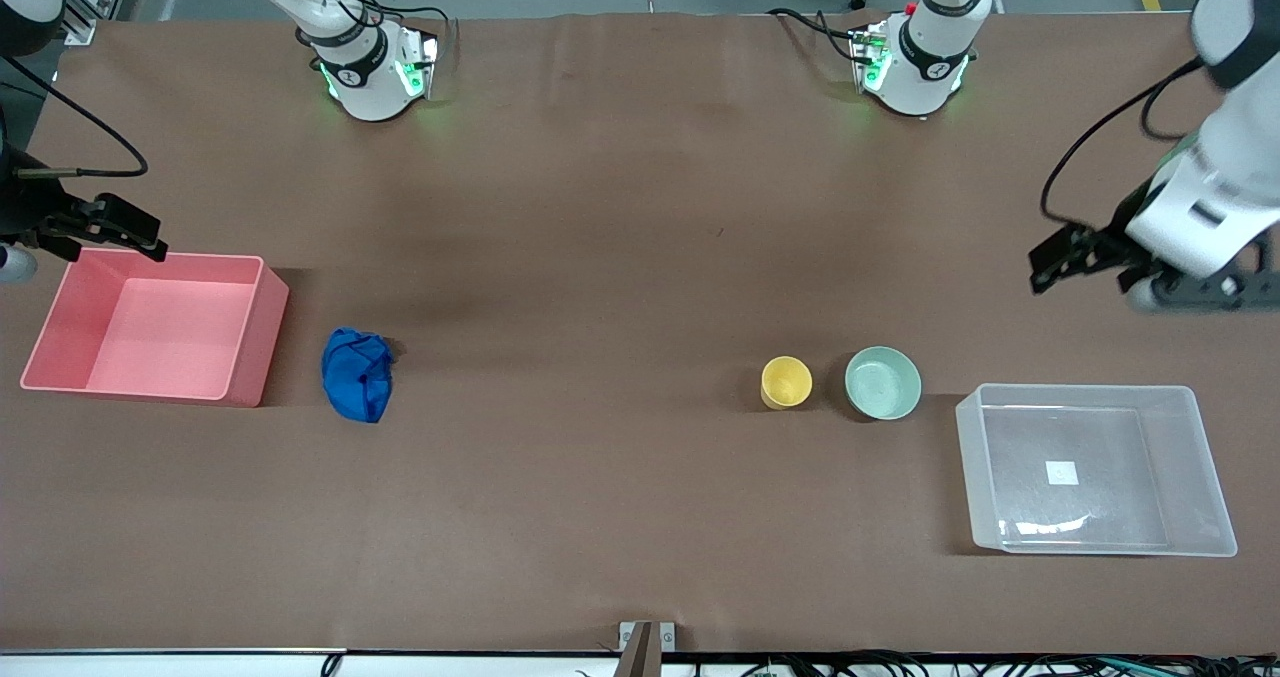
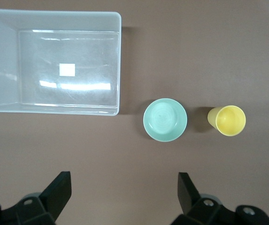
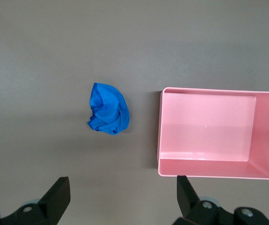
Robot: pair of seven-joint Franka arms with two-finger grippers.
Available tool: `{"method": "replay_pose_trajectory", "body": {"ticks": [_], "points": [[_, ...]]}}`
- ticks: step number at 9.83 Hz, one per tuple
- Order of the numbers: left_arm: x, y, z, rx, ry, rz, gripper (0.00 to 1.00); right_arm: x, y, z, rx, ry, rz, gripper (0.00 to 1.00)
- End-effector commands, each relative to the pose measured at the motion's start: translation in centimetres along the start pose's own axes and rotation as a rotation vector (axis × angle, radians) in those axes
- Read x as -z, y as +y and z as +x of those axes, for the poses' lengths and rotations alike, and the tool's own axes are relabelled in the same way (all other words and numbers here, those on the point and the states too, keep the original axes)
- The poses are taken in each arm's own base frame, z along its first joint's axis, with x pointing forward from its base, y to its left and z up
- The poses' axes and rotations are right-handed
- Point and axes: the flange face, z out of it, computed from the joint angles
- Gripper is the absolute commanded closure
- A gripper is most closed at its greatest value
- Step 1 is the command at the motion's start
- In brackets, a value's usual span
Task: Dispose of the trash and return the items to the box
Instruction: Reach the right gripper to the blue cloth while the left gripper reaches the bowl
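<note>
In the front view we see the brown bench with everything resting on it and both arms off to the sides. The blue wad of trash sits in the lower left part of the frame, just beside the pink bin, which lies at the left edge toward the right arm's end. Right of centre in that view, the yellow cup and the mint-green bowl stand upright close beside each other without touching, the bowl closer to the clear box, which fills the lower right of the frame with a white sticker on its floor. We find the right tool at the far left of the frame, over the bin's upper edge, and its wrist view shows its fingers spread wide with nothing between them. The left tool hangs at the right edge of the front view, over bare bench above the box, and its fingers are likewise spread and empty.
</note>
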Motion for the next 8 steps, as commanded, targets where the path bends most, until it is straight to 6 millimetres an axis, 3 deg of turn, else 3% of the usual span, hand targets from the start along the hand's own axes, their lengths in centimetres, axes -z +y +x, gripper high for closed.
{"method": "replay_pose_trajectory", "body": {"ticks": [1,3,8], "points": [[-6.3,0.5,0.2,0.066,-0.032,0.003,0.00,-1.3,0.2,0.0,0.004,0.010,0.003,0.00],[-11.5,0.5,-0.2,0.079,-0.031,-0.002,0.00,-6.0,0.0,0.5,0.008,0.032,0.002,0.00],[-23.1,0.6,-2.4,0.151,-0.013,-0.022,0.00,-22.0,-0.5,4.0,0.012,-0.037,-0.005,0.01]]}}
